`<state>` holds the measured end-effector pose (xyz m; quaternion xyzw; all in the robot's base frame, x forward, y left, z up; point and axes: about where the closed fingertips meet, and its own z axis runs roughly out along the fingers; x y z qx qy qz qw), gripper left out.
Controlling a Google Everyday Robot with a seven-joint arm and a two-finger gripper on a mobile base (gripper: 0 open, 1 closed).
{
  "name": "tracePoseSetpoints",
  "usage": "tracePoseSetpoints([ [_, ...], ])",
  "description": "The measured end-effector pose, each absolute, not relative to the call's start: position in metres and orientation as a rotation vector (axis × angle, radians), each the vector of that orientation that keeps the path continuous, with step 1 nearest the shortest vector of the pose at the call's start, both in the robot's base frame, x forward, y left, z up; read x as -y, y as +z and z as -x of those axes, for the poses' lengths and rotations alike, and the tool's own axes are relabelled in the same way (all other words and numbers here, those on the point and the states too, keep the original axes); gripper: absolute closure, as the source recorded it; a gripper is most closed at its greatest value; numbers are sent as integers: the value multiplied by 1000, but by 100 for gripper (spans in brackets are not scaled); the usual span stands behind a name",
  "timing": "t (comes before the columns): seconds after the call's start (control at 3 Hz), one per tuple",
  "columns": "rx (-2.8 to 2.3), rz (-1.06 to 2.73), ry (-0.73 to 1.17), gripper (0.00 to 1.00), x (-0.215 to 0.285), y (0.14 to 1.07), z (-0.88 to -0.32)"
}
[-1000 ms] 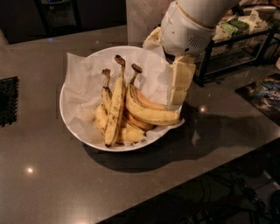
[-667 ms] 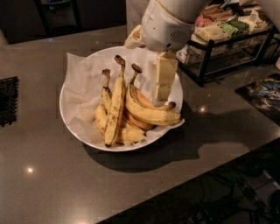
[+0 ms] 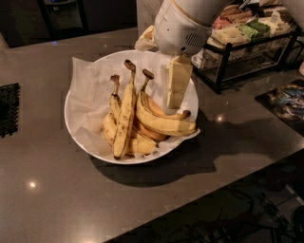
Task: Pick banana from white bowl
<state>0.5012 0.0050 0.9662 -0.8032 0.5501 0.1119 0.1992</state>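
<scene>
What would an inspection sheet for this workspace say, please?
Surface: dark grey countertop, glossy.
Job's things: banana, long and brown-streaked, lies in the white bowl on crinkled paper, stem pointing away.
Clutter: shorter bananas in the same bowl; wire rack of packets at the back right; black mat at the left edge.
Grippers: gripper hangs over the bowl's right half, apart from the banana.
Cables: dark ones below the counter edge at the bottom right.
Surroundings: dark cabinet behind the counter.
</scene>
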Motion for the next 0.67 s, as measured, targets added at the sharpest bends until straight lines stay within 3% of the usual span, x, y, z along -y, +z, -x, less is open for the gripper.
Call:
tracePoseSetpoints([
  [0.67, -1447, 1901, 719, 0, -5, 949, -518],
])
